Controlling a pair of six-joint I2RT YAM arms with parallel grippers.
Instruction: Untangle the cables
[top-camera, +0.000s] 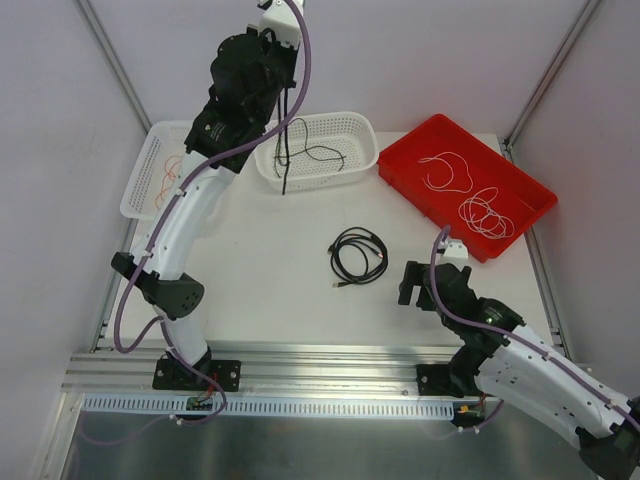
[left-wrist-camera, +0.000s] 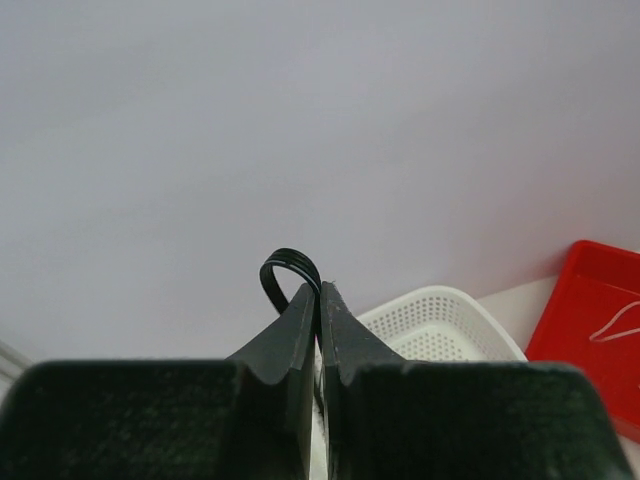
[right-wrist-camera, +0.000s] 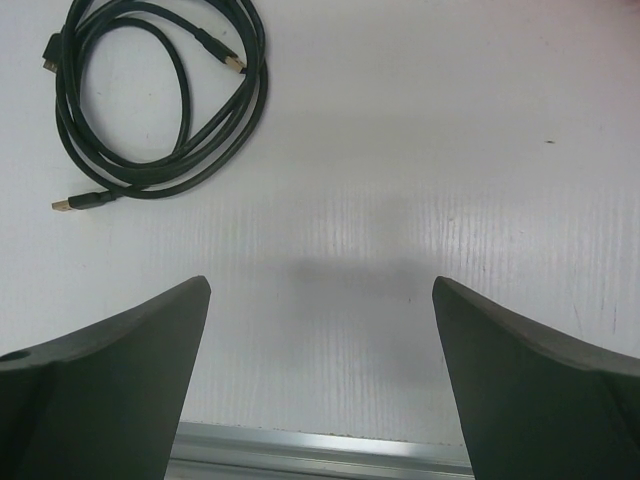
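Note:
My left gripper (left-wrist-camera: 320, 290) is raised high over the back of the table and shut on a black cable (left-wrist-camera: 290, 262), whose loop sticks out above the fingertips. In the top view that cable (top-camera: 285, 160) hangs down into the middle white basket (top-camera: 360, 125), where more thin black cable (top-camera: 322, 153) lies. A coiled black USB cable (top-camera: 358, 256) (right-wrist-camera: 150, 100) rests on the table centre. My right gripper (top-camera: 412, 284) (right-wrist-camera: 320, 285) stands open and empty, low over the table, near and to the right of that coil. White cables (top-camera: 485, 215) lie in the red tray (top-camera: 530, 190). Red-orange cables (top-camera: 170, 172) lie in the left white basket (top-camera: 140, 195).
The table's aluminium front rail (right-wrist-camera: 320, 450) runs just below the right gripper. Frame posts stand at the back corners, and white walls close in the sides. The left wrist view shows the middle basket (left-wrist-camera: 440, 320) and the red tray (left-wrist-camera: 590, 300) below.

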